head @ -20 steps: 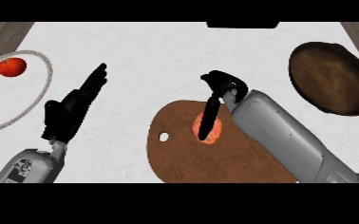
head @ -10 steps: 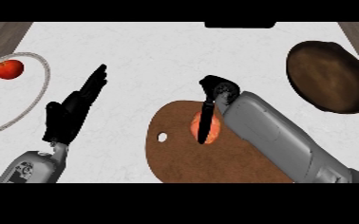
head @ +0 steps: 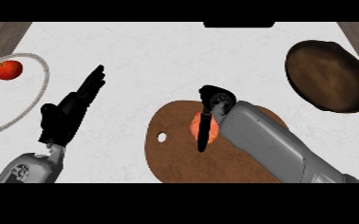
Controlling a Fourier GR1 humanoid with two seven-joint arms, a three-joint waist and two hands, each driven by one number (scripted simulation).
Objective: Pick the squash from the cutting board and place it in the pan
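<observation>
The squash (head: 195, 125) lies on the cutting board (head: 182, 161), near its 12 o'clock edge, and my right robot hand (head: 208, 118) sits right over it — fingers pointing down across it, so whether they are clamped on it or apart I cannot tell. The squash looks not yet lifted. The carry to the pan (head: 324, 76), off at 2 o'clock on the worktop (head: 161, 57), is all left to do. My left robot hand (head: 70, 109) rests with straight fingers at 9 o'clock.
</observation>
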